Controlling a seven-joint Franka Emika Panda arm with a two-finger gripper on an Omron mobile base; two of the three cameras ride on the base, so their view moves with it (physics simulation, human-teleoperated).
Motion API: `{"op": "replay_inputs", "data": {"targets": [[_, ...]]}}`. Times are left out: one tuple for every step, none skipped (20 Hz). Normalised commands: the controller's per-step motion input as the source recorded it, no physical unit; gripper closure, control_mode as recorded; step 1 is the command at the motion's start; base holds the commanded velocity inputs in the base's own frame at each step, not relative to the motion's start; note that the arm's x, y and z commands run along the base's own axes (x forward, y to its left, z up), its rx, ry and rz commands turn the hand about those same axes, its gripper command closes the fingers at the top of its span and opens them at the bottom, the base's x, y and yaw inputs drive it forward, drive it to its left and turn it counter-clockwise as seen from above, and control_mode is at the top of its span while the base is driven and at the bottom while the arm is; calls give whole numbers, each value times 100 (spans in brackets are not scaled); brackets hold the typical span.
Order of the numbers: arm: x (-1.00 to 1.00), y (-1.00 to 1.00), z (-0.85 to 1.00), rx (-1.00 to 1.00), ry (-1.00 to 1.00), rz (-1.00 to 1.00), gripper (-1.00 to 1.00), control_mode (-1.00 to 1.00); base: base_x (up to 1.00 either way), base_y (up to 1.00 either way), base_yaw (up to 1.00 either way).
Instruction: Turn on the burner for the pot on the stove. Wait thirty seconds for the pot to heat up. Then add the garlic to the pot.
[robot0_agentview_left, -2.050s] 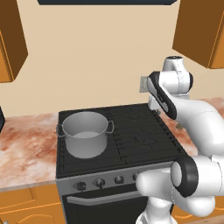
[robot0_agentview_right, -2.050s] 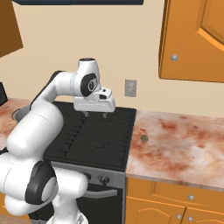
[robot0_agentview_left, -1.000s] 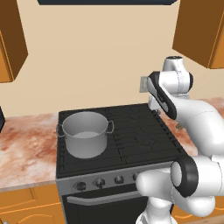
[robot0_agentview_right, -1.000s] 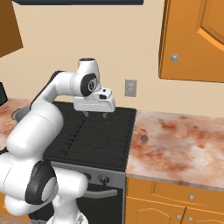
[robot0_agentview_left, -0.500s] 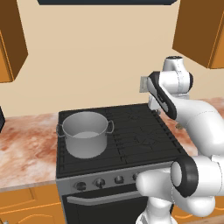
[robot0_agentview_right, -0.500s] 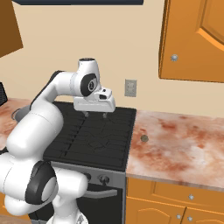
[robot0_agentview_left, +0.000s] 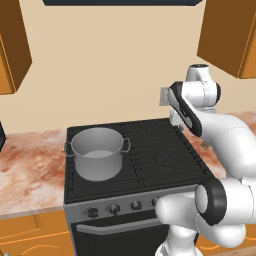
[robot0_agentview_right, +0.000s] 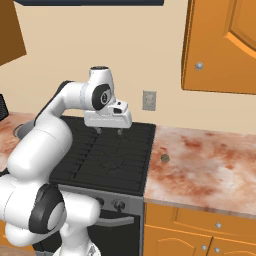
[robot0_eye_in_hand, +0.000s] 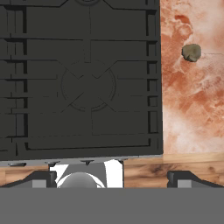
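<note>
Hovering above the right front part of the stove (robot0_agentview_right: 110, 160), the gripper (robot0_agentview_right: 108, 131) points straight down with its jaws spread to their full width and nothing between them; the two finger tips hang clear of the black grate, not touching it. Seen from the hand view, the finger tips (robot0_eye_in_hand: 41, 178) stand wide apart at the lower edge, looking down on a right-hand burner of the cooktop (robot0_eye_in_hand: 87, 83) and on the marbled red-brown counter (robot0_eye_in_hand: 192, 105) beside it. The garlic (robot0_eye_in_hand: 191, 52) lies on that counter, just right of the stove's edge, apart from the gripper and untouched; in the right base view the same small grey-tan bulb (robot0_agentview_right: 164, 158) sits on the counter near the stove's right side, roughly midway between the wall and the counter's near edge. The pot (robot0_agentview_left: 97, 153) stands upright on the left front burner of the stove (robot0_agentview_left: 150, 160), well apart from both gripper and garlic, its two loop handles out to left and right, its inside showing plain grey metal. The row of dark knobs (robot0_agentview_left: 115, 208) runs along the grey front panel, partly hidden behind the arm's white body. A grey outlet plate (robot0_agentview_right: 149, 100) is set in the wall behind the counter, right of the gripper.
</note>
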Motion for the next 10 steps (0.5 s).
{"op": "replay_inputs", "data": {"targets": [[0, 0, 0, 0, 0, 0, -100, -100, 0, 0, 0], [0, 0, 0, 0, 0, 0, -100, -100, 0, 0, 0], [0, 0, 0, 0, 0, 0, -100, -100, 0, 0, 0], [0, 0, 0, 0, 0, 0, -100, -100, 0, 0, 0], [0, 0, 0, 0, 0, 0, -100, -100, 0, 0, 0], [0, 0, 0, 0, 0, 0, -100, -100, 0, 0, 0], [0, 0, 0, 0, 0, 0, -100, -100, 0, 0, 0], [0, 0, 0, 0, 0, 0, -100, -100, 0, 0, 0], [0, 0, 0, 0, 0, 0, -100, -100, 0, 0, 0], [0, 0, 0, 0, 0, 0, -100, -100, 0, 0, 0]]}}
